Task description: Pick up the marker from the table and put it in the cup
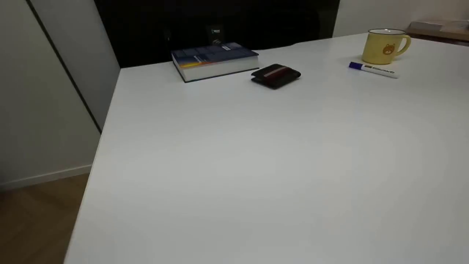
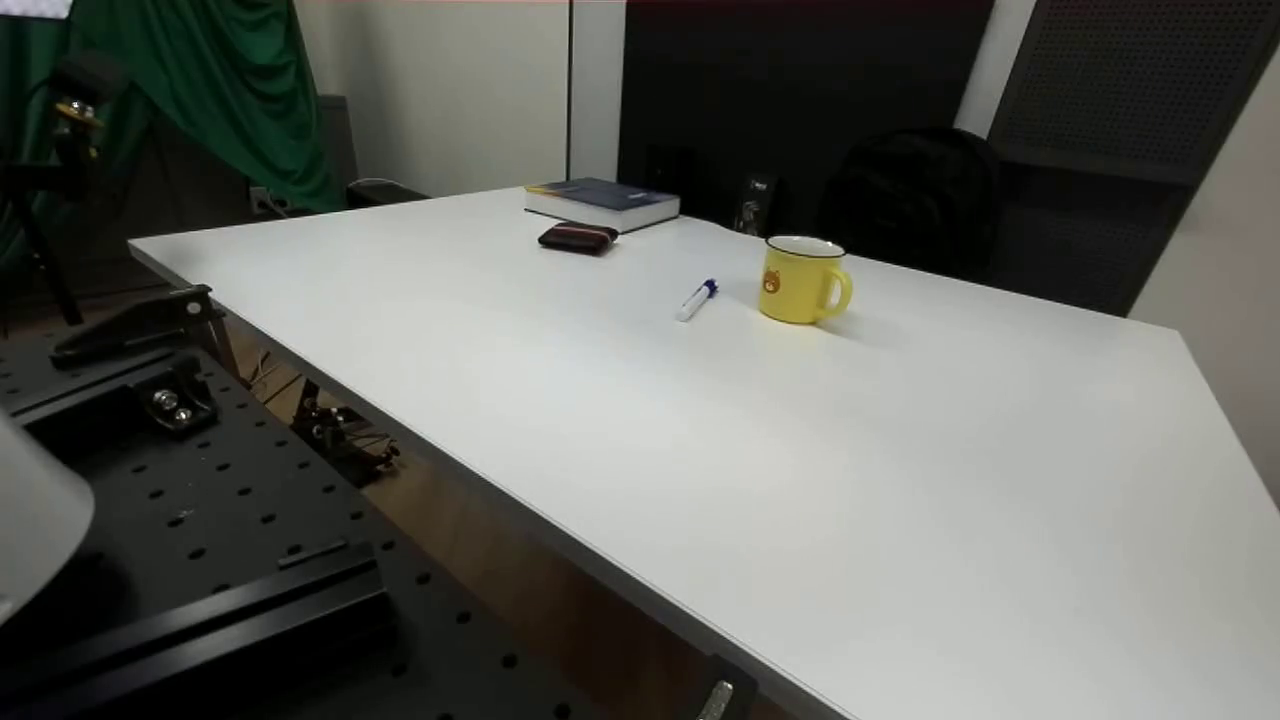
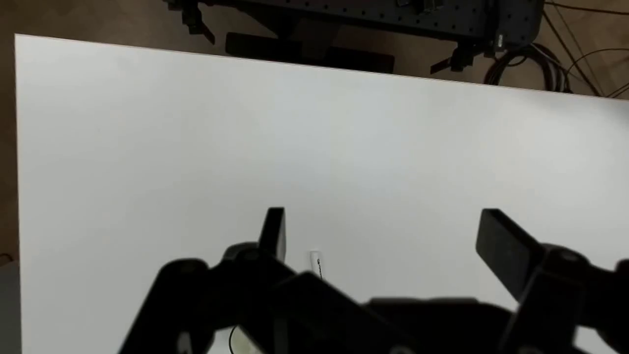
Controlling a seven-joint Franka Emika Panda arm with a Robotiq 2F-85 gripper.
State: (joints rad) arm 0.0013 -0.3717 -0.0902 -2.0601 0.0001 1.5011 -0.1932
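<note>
White table (image 1: 256, 165), marker (image 1: 377, 70) near cup (image 1: 376, 47), dark wallet (image 1: 276, 77) beside book (image 1: 216, 60)

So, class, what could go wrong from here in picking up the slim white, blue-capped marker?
The marker lies near the bear-printed yellow mug, so the open black pincer might knock the mug. In the wrist view, the pincer's own body hides part of the marker, so aim could suffer.

In the wrist view, the gripper (image 3: 381, 235) is cropped at the bottom and conceals the capped end of the marker (image 3: 317, 264). Gripper and lower frame edge hide most of the yellow mug (image 3: 242, 342). In an exterior view, 2 frame edges, bottom and right, crop the white tabletop (image 1: 238, 176). Print on the hardcover book (image 2: 605, 195) is illegible in both exterior views.
</note>
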